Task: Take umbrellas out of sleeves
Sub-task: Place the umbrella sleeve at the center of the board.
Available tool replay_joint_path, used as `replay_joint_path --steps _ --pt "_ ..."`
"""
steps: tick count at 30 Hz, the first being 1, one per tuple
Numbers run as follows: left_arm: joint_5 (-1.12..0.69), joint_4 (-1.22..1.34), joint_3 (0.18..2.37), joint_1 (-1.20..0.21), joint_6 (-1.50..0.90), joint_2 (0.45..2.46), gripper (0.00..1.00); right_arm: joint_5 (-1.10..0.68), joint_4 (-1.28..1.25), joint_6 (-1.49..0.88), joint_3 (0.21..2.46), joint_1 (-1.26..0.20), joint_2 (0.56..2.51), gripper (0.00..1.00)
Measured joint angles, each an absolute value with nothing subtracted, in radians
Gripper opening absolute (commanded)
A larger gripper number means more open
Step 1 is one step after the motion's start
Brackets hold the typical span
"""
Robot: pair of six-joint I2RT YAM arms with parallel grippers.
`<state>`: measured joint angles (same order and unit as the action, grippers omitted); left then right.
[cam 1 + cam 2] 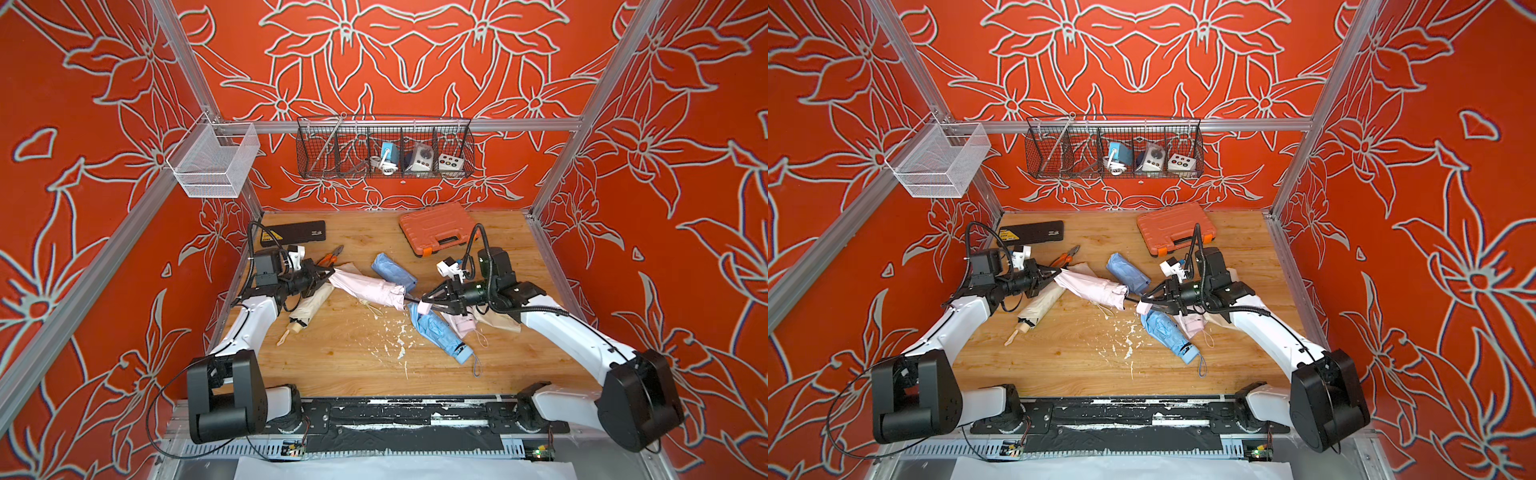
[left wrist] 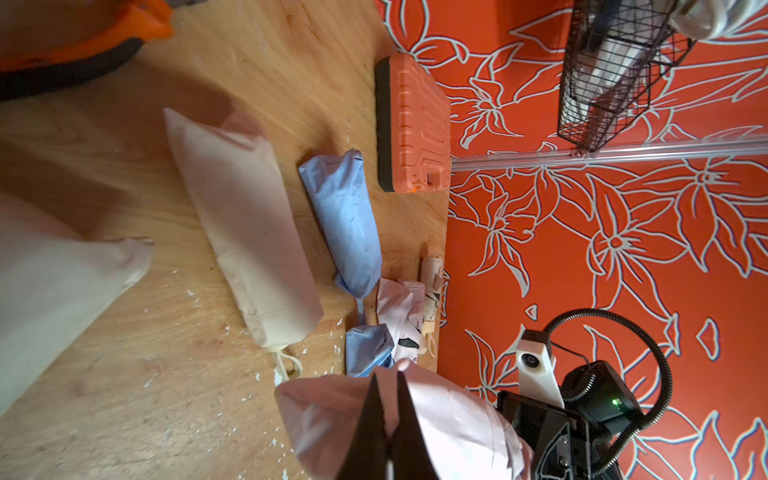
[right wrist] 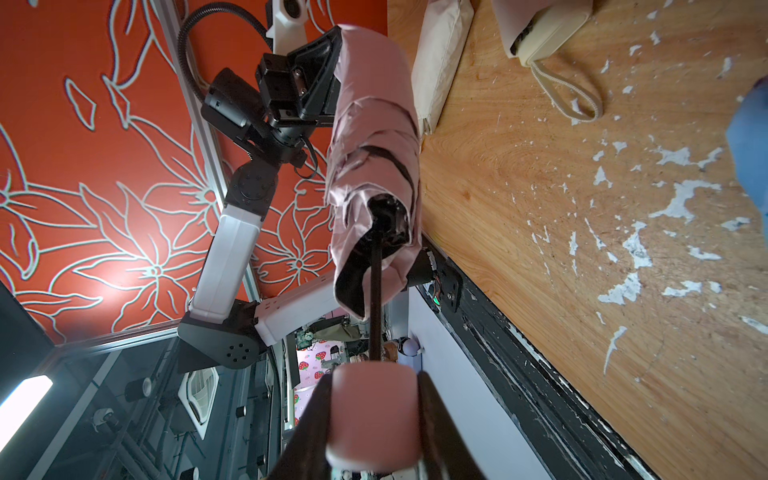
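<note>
We cannot tell from above where the pink sleeve (image 3: pixel 368 62) ends. The left gripper (image 1: pixel 331 275) pinches its left end, and the right gripper (image 1: pixel 424 305) clamps the pink umbrella (image 1: pixel 374 289) by its handle, lifted mid-table. The right arm covers part of another pink umbrella (image 1: pixel 463 325). The left gripper half hides the pliers (image 1: pixel 332 256).

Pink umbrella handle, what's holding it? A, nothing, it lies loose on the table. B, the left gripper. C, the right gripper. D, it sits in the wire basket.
C: the right gripper is shut on the pink handle. The black shaft runs from it into the pink umbrella, while the left gripper pinches the pink sleeve at the far end.
</note>
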<state>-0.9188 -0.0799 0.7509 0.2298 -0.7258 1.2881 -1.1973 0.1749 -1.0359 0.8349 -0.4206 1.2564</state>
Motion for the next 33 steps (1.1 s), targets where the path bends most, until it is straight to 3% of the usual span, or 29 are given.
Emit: replay_joint_path --steps 14,25,33 --pt "-0.953 -0.027 0.669 0.255 -0.754 1.287 0.00 -1.201 0.204 -1.016 0.804 -0.418 1.230 0.08" --pt "-0.634 -0.276 0.691 0.362 -0.529 1.173 0.00 -1.201 0.264 -0.973 0.771 -0.411 1.188 0.07" --pt "-0.626 -0.324 0.684 0.355 -0.491 1.152 0.00 -1.200 0.284 -0.966 0.766 -0.397 1.164 0.07"
